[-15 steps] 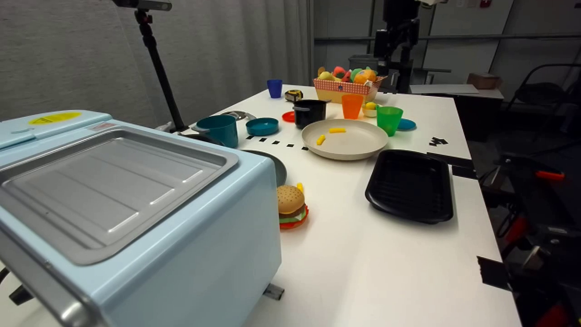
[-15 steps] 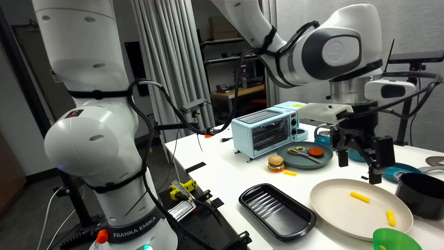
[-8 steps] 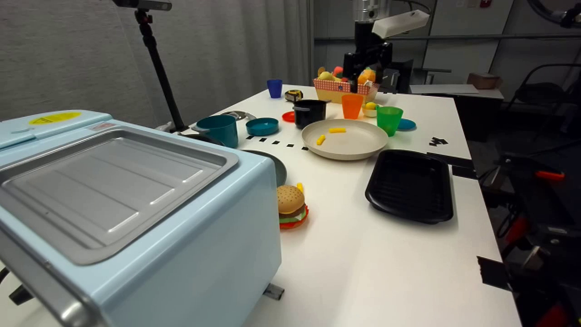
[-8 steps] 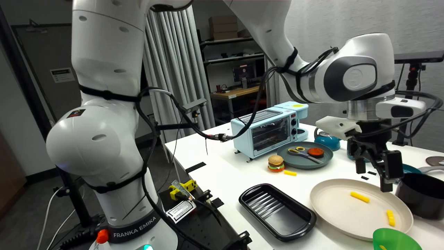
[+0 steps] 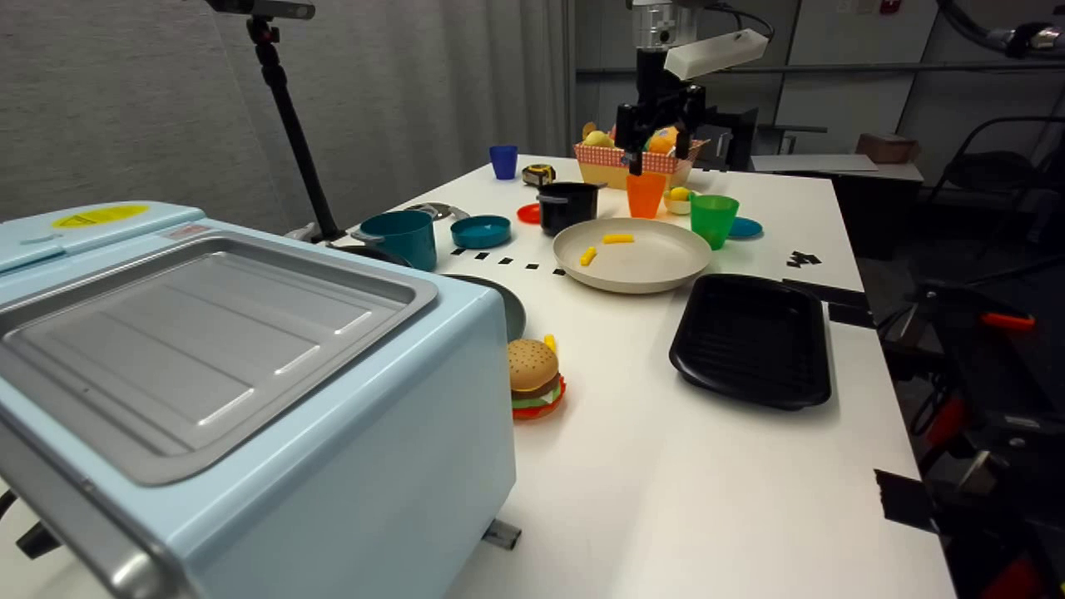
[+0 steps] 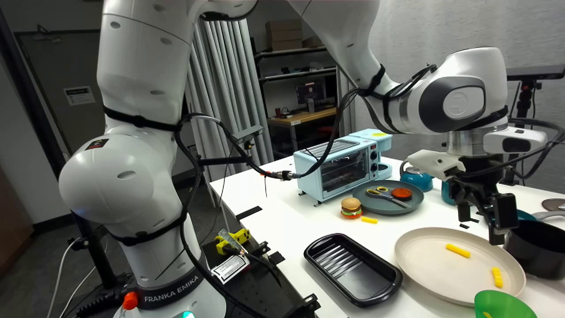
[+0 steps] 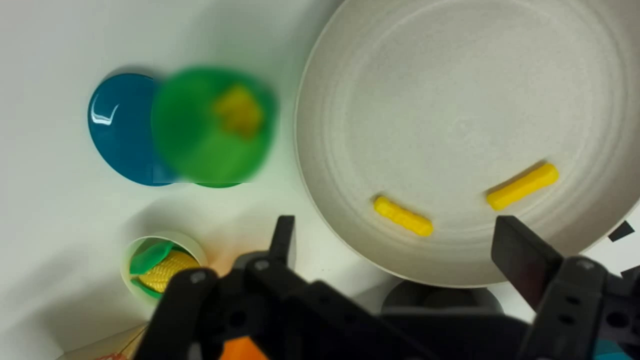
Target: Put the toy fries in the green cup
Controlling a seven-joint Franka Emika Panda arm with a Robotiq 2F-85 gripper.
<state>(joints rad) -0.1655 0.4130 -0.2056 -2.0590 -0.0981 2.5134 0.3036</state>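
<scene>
Lower than a moment ago, my gripper (image 7: 396, 229) hangs with fingers apart, two toy fries (image 7: 403, 216) (image 7: 522, 186) lying near the plate (image 7: 460, 110)'s seven and five o'clock in wrist view, green cup (image 7: 202, 137) outside nine.

Yel fries (image 7: 403, 216), grn cup (image 5: 713, 221), beige plate (image 5: 653, 258), red/wht-checked basket trim (image 5: 659, 162)

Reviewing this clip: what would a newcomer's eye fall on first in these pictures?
Probably the big white robot arm, arching across an exterior view from the left, its gripper hanging open at the right. Next might come the light-blue toaster oven, filling the lower left of an exterior view. In the wrist view, two yellow toy fries stand out on the pale plate, with a blurred green cup left of the plate.
</scene>
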